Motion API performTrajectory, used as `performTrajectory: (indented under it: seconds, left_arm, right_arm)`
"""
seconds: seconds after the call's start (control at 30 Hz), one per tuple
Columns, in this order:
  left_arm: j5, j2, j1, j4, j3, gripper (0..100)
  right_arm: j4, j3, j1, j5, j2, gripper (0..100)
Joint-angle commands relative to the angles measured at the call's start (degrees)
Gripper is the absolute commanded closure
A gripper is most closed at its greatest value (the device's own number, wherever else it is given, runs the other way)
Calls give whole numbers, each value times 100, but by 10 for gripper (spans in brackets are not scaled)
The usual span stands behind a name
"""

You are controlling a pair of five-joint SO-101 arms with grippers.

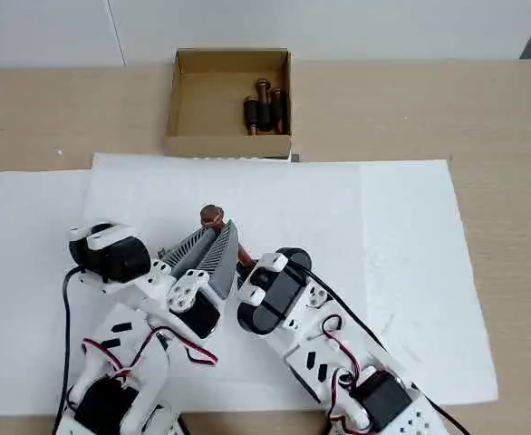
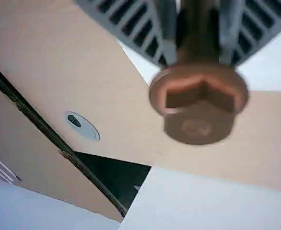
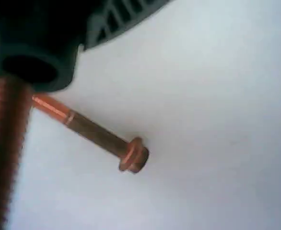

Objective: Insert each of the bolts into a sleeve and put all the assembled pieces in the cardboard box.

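Wooden table (image 1: 483, 109) before a white wall (image 1: 338, 27), overlaid with white paper (image 1: 401, 272); cardboard box (image 1: 184, 100) set at the far side, assembled pieces (image 1: 265, 107) already inside. Flanged hex bolt (image 2: 198, 103) is pinched by the shank between the left gripper's (image 1: 213, 231) fingers, its thread close against the black sleeve (image 3: 30, 64) clamped in the right gripper (image 3: 59, 28); a loose bolt (image 3: 97, 134) is left lying on the paper. Hazard judged: the bore missed through misalignment, whereby the thread could be jammed on the rim or levered from the pinch.

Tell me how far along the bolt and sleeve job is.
Done: assembled pieces lie in the cardboard box. In hand: the left pincer grips a bolt, its thread at the black sleeve in the right pincer. Left: one loose bolt on the white paper.
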Motion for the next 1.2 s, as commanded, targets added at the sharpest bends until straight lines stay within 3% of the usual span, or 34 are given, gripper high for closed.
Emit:
performTrajectory:
  seconds: [0.0,0.43,1.17]
  left_arm:
    - [9,-70,18,-176,-22,994]
    - [0,-79,-62,-176,163,994]
    - [-132,-79,-18,-167,356,994]
  right_arm:
    - [-136,-281,-48,62,-40,996]
    - [-224,-501,-40,448,-40,996]
    - [-444,-545,189,466,-40,996]
